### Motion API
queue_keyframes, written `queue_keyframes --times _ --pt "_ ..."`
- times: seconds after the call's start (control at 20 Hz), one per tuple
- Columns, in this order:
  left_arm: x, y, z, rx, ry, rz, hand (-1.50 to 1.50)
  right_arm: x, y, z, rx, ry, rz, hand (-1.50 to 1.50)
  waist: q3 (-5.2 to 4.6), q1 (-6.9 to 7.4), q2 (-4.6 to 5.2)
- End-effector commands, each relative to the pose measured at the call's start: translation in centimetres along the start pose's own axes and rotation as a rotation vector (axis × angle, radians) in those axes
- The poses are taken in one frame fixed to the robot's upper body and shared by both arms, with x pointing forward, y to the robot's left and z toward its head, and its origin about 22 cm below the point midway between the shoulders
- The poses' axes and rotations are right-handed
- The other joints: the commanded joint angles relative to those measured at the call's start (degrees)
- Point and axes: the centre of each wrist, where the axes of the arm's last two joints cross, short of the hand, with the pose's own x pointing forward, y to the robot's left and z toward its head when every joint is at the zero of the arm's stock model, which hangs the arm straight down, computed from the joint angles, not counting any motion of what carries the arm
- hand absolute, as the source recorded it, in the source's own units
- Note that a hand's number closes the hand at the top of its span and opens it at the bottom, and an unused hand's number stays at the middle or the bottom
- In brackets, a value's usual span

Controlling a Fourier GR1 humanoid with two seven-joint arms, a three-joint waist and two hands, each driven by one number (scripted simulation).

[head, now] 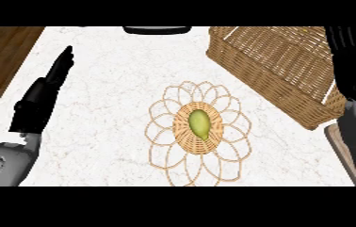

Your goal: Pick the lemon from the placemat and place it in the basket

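A yellow-green lemon (199, 123) lies on the woven centre of a flower-shaped wicker placemat (161, 109) in the middle of the white marble counter. A large wicker basket (278, 66) stands at the back right, tilted in the view. My left hand (43, 99) is at the far left, open, with its fingers straight and pointing away, well clear of the lemon. My right hand (342, 66) shows at the right edge beside the basket, its fingers straight and partly cut off by the frame.
A dark rounded object (157, 29) sits at the counter's far edge. A wooden surface (15, 47) borders the counter at the back left. Bare marble lies between the left hand and the placemat.
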Motion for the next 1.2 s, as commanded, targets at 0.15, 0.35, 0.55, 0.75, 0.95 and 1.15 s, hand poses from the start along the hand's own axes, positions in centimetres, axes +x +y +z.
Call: queue_keyframes --times 0.15,0.35,0.55,0.75,0.95,1.15 --pt "-1.4 0.2 -0.1 0.036 0.122 0.132 0.0 4.6 8.0 -2.7 0.392 -0.422 -0.3 1.5 -1.65 2.3 0.29" --pt "-3.6 -2.3 1.1 -0.012 0.258 0.251 0.0 10.1 10.7 -2.7 0.835 -0.771 -0.045 1.5 -2.17 3.7 0.44" --pt "-4.3 -1.9 1.3 0.014 0.299 0.282 0.0 8.3 16.0 2.0 0.869 -0.991 -0.002 -1.5 -1.75 1.18 0.14" --pt "-4.6 0.5 0.9 0.04 0.322 0.292 0.0 5.4 21.6 8.6 0.796 -1.039 0.013 -1.5 -1.78 -0.84 -0.27" --pt "-5.9 1.1 1.8 0.066 0.352 0.299 0.0 6.3 21.9 13.8 0.783 -0.869 0.121 -1.5 -1.85 -2.64 -0.67" --pt "-6.4 2.0 1.7 0.103 0.37 0.27 0.0 7.9 20.1 12.7 0.743 -0.773 0.461 -1.5 -2.04 -4.48 -1.37"
